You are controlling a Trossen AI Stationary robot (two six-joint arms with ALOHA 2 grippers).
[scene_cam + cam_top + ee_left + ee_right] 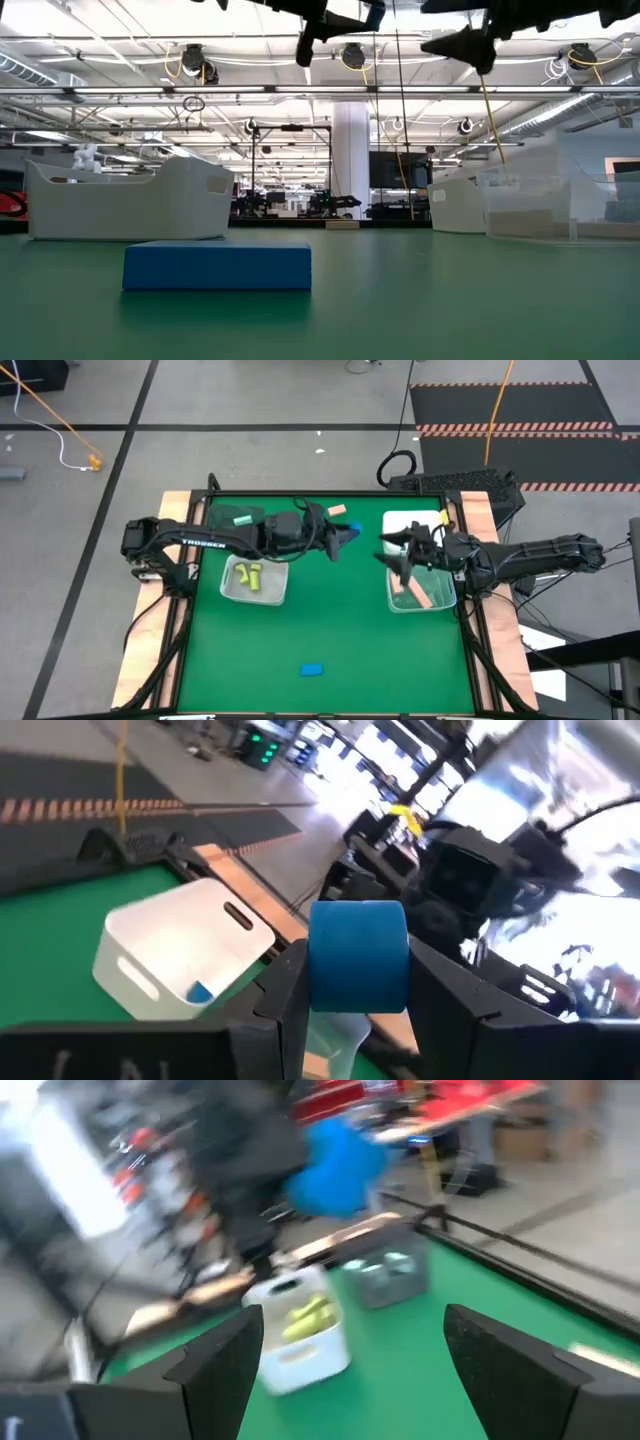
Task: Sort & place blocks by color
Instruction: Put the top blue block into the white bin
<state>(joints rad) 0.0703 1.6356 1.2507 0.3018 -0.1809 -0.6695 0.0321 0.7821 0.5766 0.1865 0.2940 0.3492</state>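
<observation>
My left gripper (346,537) hangs in mid-air over the far middle of the table, shut on a blue block (358,955). My right gripper (396,552) is open, raised just beside it, above the left edge of the clear bin (443,598) that holds tan-orange blocks (425,593). Another blue block (312,670) lies flat on the green mat near the near edge. A tan-orange block (337,510) lies at the far edge. Yellow-green blocks (250,575) lie in the left white bin (228,592), and a mint block (241,519) lies in the dark grey bin (222,515). My left gripper pinches the blue block between its two fingers (285,990), each on one of its opposite side faces (318,960). The fingers come roughly level from the table's left. The block is lifted clear of the table, and its top stands above the fingertips.
The other white bin (428,518) stands at the far right and holds a small blue block (198,992). My right arm (470,880) is close in front of the left gripper. The mat's middle (330,610) lies bare between the left white bin and the clear bin.
</observation>
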